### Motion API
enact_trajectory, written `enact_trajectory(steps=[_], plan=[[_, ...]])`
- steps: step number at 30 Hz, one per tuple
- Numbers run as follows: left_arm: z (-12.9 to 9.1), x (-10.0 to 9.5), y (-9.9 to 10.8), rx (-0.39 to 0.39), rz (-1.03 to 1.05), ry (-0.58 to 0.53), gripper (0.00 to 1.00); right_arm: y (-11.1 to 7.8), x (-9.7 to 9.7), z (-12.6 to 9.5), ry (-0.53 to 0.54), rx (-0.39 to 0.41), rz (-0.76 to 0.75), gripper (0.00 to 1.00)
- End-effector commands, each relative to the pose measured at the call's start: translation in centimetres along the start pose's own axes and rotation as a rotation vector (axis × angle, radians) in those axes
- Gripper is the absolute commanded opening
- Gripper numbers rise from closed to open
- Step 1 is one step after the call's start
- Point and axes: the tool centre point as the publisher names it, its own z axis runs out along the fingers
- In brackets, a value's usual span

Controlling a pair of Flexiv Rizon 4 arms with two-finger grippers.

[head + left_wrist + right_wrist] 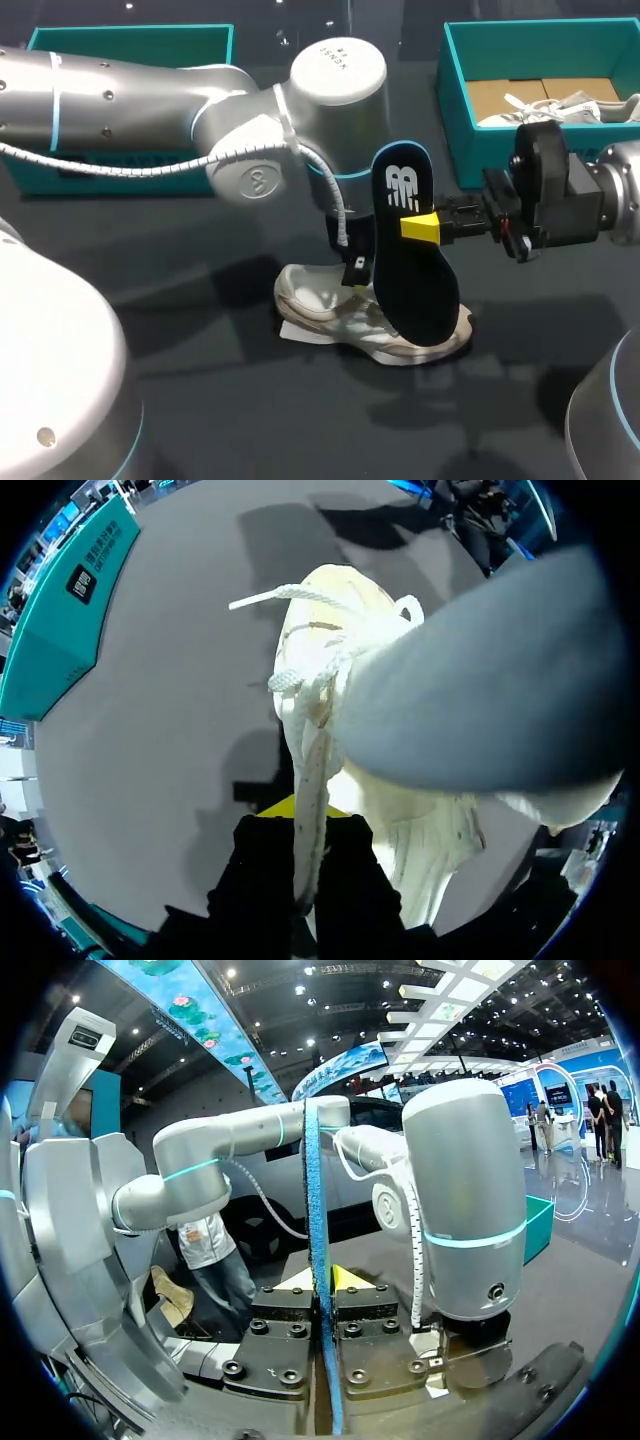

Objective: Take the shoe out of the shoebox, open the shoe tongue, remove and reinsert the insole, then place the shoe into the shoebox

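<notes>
**Fig. 1. Insole held over the shoe, 2 arms engaged.**

Hazards: the right gripper (432,228) pinches the dark insole (405,270) at 1 edge only, roughly mid-length. A long, flexible sheet held this way may pivot or slip in the pinch. If it is lowered off line, its lower end is likely to buckle against the shoe's rim rather than slide inside.

The left gripper (300,815) is closed on the laced upper edge of the white shoe (340,315). If that thin hold slides off, the opening would probably sag shut. The shoe could then skid on the table (250,420) under any push from the insole.

Pose: the left arm enters from the left, wrist upright above the shoe, fingers pointing down. The right arm lies level from the right, fingers horizontal. The insole stands nearly upright, slightly tilted, printed end up, with its lower end well above the shoe. The shoe rests on its sole at mid-table, well apart from the teal shoebox (455,90).
</notes>
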Motion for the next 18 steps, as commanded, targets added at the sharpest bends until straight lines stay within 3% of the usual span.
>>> enact_trajectory(steps=[1, 8, 18], plan=[[-2.4, -0.3, 0.9, 0.023, 0.056, 0.060, 0.00, -0.1, 0.0, 0.2, -0.002, 0.001, 0.000, 0.00], [-5.6, -0.9, 1.1, 0.054, 0.269, 0.104, 0.00, -0.1, 0.0, 0.2, -0.002, 0.001, 0.000, 0.00], [-5.6, -0.9, 1.1, 0.054, 0.269, 0.104, 0.00, -0.1, 0.0, 0.2, -0.002, 0.001, 0.000, 0.00]])
